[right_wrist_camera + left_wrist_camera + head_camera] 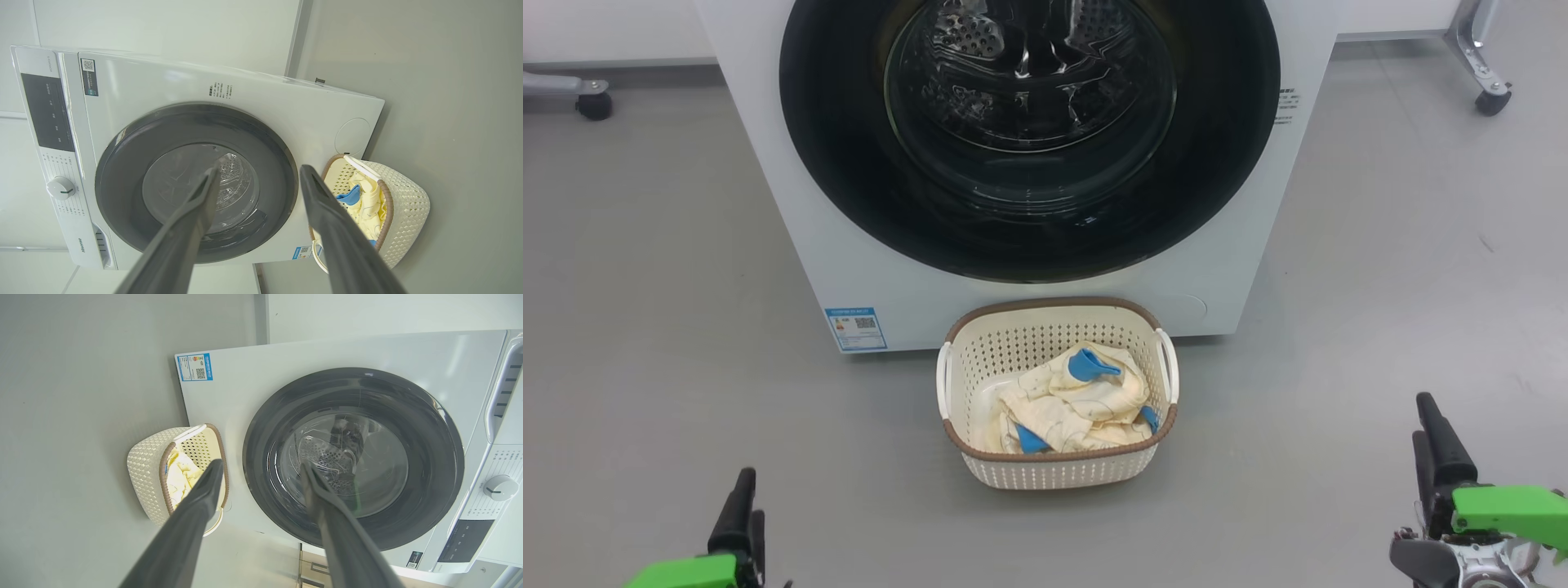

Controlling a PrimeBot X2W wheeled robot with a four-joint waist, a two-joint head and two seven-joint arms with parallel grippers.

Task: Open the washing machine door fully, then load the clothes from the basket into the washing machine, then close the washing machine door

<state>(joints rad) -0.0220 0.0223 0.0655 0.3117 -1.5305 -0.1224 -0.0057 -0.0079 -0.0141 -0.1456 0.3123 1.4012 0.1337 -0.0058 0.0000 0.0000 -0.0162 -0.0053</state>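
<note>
The white washing machine (907, 302) stands straight ahead with its round black-rimmed door (1029, 245) shut flat against the front; the steel drum shows through the glass bowl. On the floor right against the machine's base sits the cream basket (1054, 474), and the pale yellow clothes (1070, 400) with blue trim lie bundled inside it. My left gripper (745, 498) is low at the left, well short of the basket, and its fingers (204, 498) stand apart, open and empty. At the lower right my right gripper (1431, 433) is likewise open, nothing between its fingers (196, 212).
Grey floor lies open on both sides of the machine. Metal legs on castors stand at the far left (595, 104) and far right (1493, 100). A blue sticker (855, 328) marks the machine's lower front. The control knob (499, 488) sits on the panel above the door.
</note>
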